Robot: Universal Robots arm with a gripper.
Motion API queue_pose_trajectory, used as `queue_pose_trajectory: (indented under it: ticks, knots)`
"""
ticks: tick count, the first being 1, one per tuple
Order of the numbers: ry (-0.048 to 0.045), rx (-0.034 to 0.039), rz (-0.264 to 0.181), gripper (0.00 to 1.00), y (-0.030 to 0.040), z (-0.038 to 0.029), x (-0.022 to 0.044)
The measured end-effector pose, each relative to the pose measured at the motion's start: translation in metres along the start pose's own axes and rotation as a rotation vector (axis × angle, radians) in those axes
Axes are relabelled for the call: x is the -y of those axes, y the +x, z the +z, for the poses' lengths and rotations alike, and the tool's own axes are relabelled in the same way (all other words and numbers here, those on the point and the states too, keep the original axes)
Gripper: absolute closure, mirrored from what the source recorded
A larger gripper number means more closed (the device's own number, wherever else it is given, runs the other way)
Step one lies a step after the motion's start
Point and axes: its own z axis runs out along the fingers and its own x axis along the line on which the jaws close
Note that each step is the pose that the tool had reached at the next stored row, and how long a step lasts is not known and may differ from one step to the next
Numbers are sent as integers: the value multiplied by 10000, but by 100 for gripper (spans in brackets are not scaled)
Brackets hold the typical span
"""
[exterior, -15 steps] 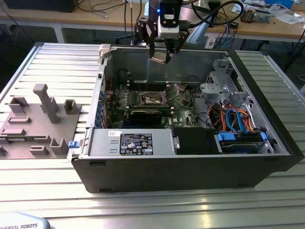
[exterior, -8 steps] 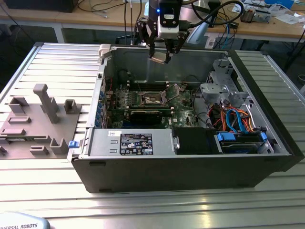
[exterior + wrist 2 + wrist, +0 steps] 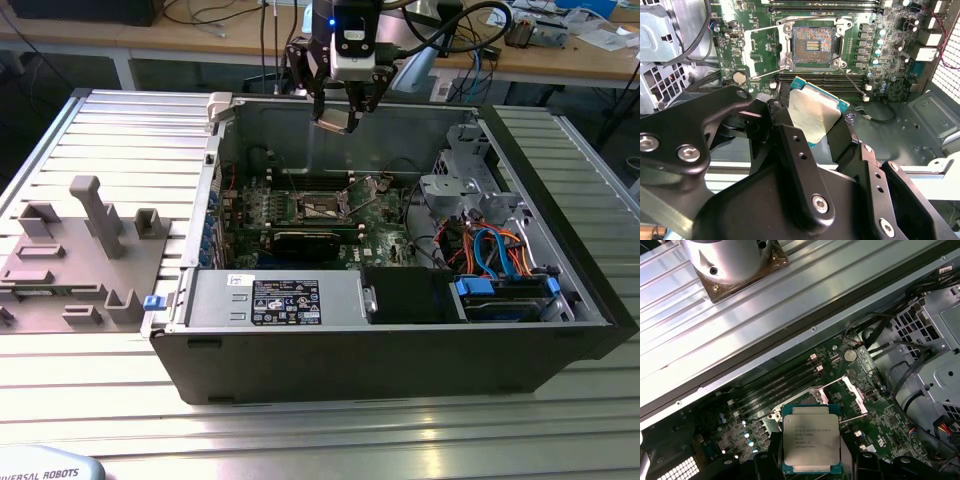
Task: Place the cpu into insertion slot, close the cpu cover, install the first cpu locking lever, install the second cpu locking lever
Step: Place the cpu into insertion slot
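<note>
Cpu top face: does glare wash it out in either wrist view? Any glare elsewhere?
Second wrist view: the cpu top reflects light and looks washed out; first wrist view: it is evenly lit, print visible, while the ribbed table shows bright streaks; exterior view: the same table glares in the foreground.

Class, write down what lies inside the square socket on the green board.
The socket is uncovered: bare contacts around a small dark middle patch, nothing seated. The chip is held apart in the gripper. Beneath the contacts nothing shows.
</note>
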Motion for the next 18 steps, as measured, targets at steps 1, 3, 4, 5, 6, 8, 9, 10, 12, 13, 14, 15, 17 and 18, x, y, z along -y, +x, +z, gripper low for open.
queue_pose_trajectory:
  ticks: [1,3,4,5,6,8,9,10,12,13,14,15,17,18]
  knots:
    - [0,0,8,46,0,0,0]
    - [-1,1,16,46,0,0,0]
    - [-1,2,23,46,0,0,0]
    - [-1,2,27,46,0,0,0]
    - [-1,3,31,46,0,0,0]
    - [-1,3,39,46,0,0,0]
    - [-1,4,43,46,0,0,0]
    - [-1,4,51,46,0,0,0]
    - [-1,5,59,46,0,0,0]
    - [-1,6,64,46,0,0,0]
    - [-2,6,68,46,0,0,0]
    - [-2,6,73,46,0,0,0]
    - [-2,7,83,46,0,0,0]
    - [-2,8,87,46,0,0,0]
